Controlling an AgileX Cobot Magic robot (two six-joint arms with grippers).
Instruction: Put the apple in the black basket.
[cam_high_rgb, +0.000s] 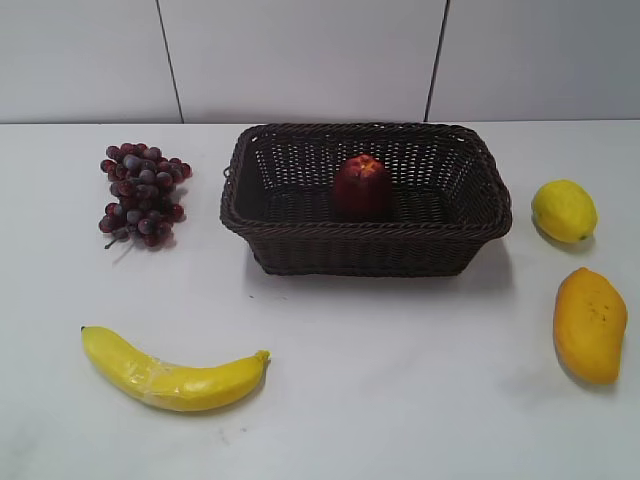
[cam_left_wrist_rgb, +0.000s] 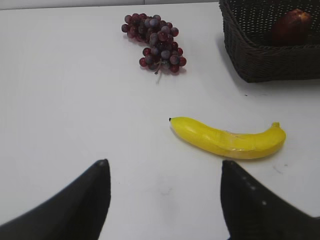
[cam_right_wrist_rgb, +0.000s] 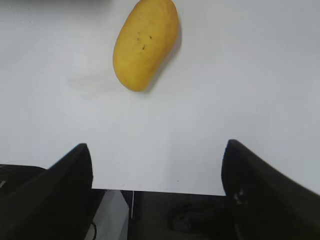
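Inside the basket (cam_high_rgb: 366, 250), toward its back wall and about midway along its length, the apple (cam_high_rgb: 362, 186) is seen standing upright, its dimpled top with orange-yellow patches turned up. Nothing else is seen in the basket. From the left wrist view the apple (cam_left_wrist_rgb: 291, 27) is glimpsed over the braided rim of the basket (cam_left_wrist_rgb: 270, 55).

Outward on the white tabletop (cam_high_rgb: 400, 400), grapes (cam_high_rgb: 142, 192) are laid to the left of the basket, near it but apart. A banana (cam_high_rgb: 172, 372) is laid nearer the front on the left, well apart from the basket. A lemon (cam_high_rgb: 563, 210) is set just to the right of the basket, and a mango (cam_high_rgb: 590, 323) is laid in front of the lemon.

Neither arm is seen in the exterior view. The left pincer (cam_left_wrist_rgb: 165, 200) is held wide apart above bare tabletop, short of the banana (cam_left_wrist_rgb: 229, 139) and grapes (cam_left_wrist_rgb: 155, 42), with nothing between its fingers. The right pincer (cam_right_wrist_rgb: 157, 195) is likewise spread wide and empty, at the tabletop's front edge, with the mango (cam_right_wrist_rgb: 145, 42) ahead of it.

Behind the tabletop a pale panelled wall (cam_high_rgb: 300, 60) with dark seams is seen.
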